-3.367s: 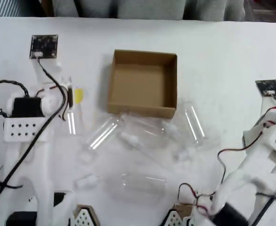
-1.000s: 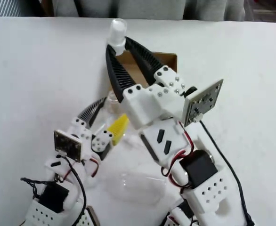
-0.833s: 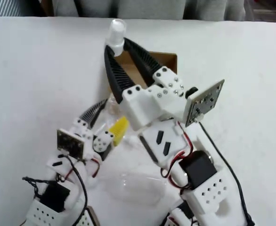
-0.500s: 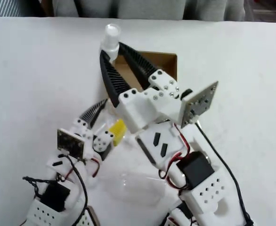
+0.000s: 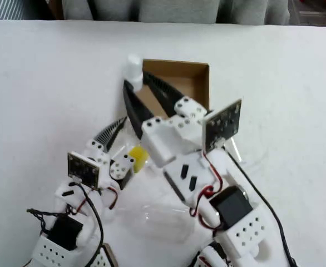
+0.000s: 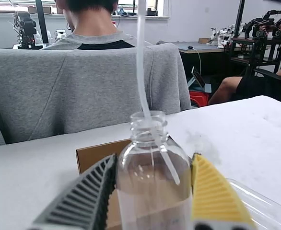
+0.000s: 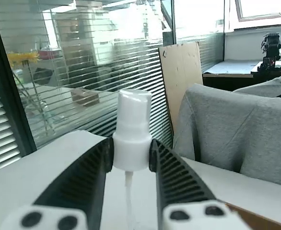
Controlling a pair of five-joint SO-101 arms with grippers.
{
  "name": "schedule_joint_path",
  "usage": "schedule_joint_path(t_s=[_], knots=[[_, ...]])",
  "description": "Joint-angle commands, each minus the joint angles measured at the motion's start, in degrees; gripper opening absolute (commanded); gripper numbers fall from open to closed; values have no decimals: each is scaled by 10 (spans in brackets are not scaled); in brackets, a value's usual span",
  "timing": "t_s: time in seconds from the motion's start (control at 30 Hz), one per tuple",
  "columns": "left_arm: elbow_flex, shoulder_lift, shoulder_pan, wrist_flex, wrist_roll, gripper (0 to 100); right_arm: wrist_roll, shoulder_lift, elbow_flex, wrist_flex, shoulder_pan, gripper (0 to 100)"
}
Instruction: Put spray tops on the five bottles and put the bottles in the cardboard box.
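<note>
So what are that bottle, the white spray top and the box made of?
The bottle looks like clear, glossy plastic: you see the dip tube through it. The spray top seems opaque white plastic, smooth and moulded. The box is likely plain brown cardboard, matte, with thin folded walls.

You will find nothing legible here: the cardboard box (image 5: 205,78) shows plain brown walls, the bottle (image 6: 152,191) bare clear plastic, and any marks on the camera board (image 5: 221,127) are too small to make out
</note>
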Motion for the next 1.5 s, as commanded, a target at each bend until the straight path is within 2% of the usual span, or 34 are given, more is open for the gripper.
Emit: schedule_joint_path(t_s=[0.0,0.3,0.5,0.67,0.83,0.97,1.1,1.2,1.3,1.47], knots=[[-7,-8,4,-4,-4,23,-6,-57,37,7,-13,15],[-9,-8,4,-4,-4,23,-7,-63,95,10,-27,26],[-9,-8,4,-3,-4,23,-7,-67,91,62,-46,185],[-7,-8,3,-3,-4,23,-5,-86,61,73,-44,180],[-6,-8,3,-3,-4,23,-5,-113,11,143,-36,180],[-6,-8,3,-3,-4,23,-6,-134,6,177,42,163],[-5,-8,3,-4,-4,23,-6,-141,11,226,145,12],[-5,-8,3,-4,-4,23,-3,-148,52,247,217,50],[-8,-8,2,-5,-4,24,-2,-157,124,245,273,26],[-11,-8,-53,-91,-4,24,-6,-160,253,234,300,16]])
